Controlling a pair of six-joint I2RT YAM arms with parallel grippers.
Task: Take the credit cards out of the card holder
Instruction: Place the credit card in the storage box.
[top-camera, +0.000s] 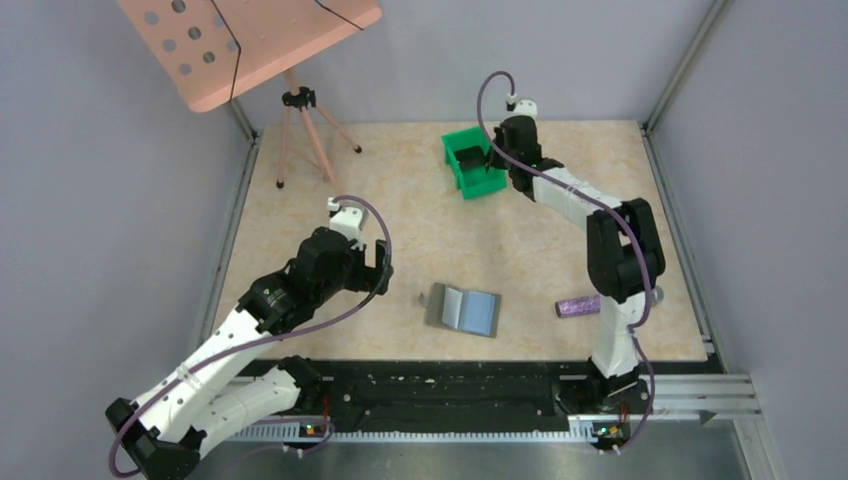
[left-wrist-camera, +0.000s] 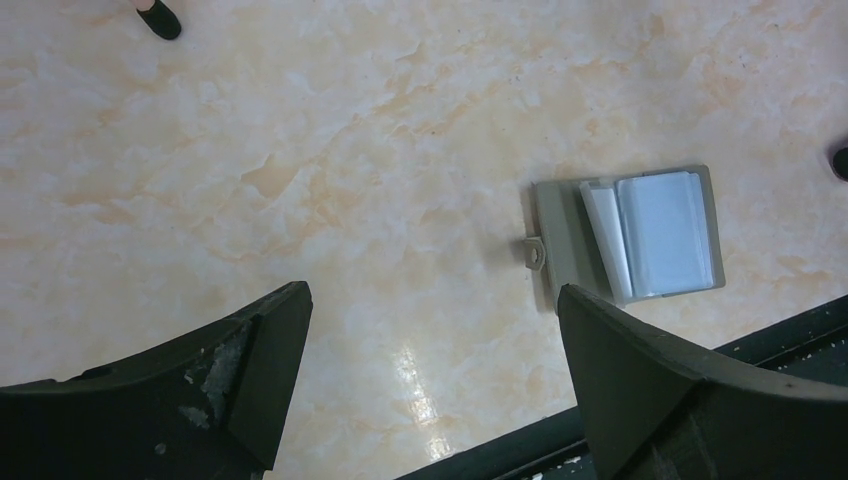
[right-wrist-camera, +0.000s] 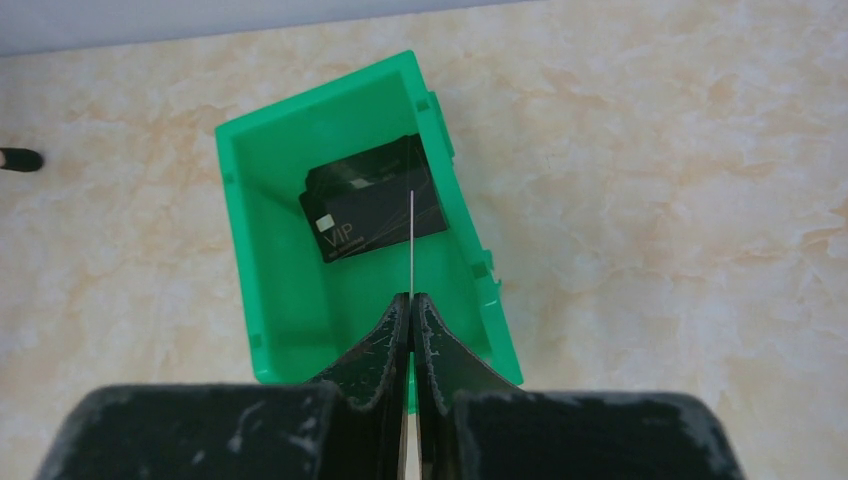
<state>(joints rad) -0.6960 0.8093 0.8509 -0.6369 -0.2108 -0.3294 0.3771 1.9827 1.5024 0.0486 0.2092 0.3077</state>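
Right gripper (right-wrist-camera: 411, 298) tight on seemingly a card (right-wrist-camera: 411, 240), above green bin (right-wrist-camera: 290, 300)

Card holder (left-wrist-camera: 560, 235) matt grey — bin (right-wrist-camera: 285, 300) glossy plastic.

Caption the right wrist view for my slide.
The right gripper pinches a thin card edge-on above the green bin, where a black VIP card lies.

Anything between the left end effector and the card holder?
No. Left wrist view shows only bare tabletop between the left end effector and the card holder.
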